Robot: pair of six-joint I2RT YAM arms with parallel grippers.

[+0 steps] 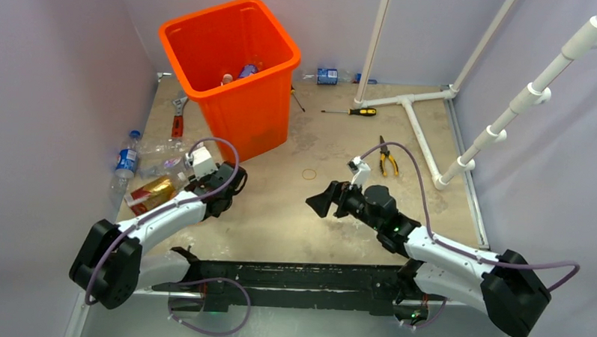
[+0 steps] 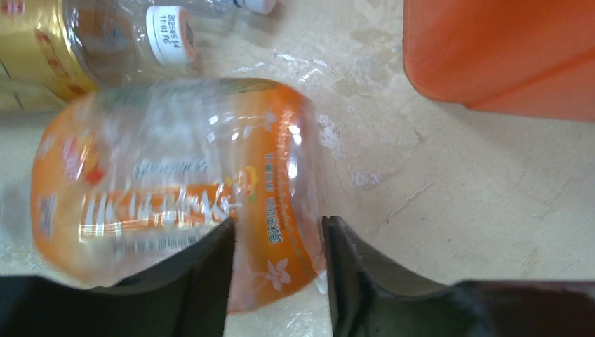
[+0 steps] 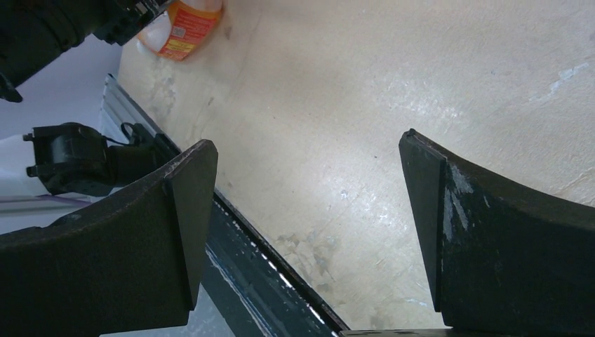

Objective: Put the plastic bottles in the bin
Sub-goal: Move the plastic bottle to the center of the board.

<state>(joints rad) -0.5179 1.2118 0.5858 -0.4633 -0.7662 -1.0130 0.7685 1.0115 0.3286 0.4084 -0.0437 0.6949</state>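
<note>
Top: left arm (image 1: 167, 209) lay low, reaching toward 1 o'clock, rigid orange bin (image 1: 245, 114) at its 12. Left wrist: I saw left gripper (image 2: 277, 253) clamped on crumpled clear orange-labelled bottle (image 2: 168, 175), bin wall at 1 o'clock. Right wrist: right gripper (image 3: 309, 210) spread wide over mottled tabletop (image 3: 337, 105).

Tabletop (image 1: 294, 206) lay open between the arms. The orange bin (image 1: 245, 99) walled the far left — bottles (image 1: 125, 162) crowded its near-left side, white piping (image 1: 424, 141) edged the right.
</note>
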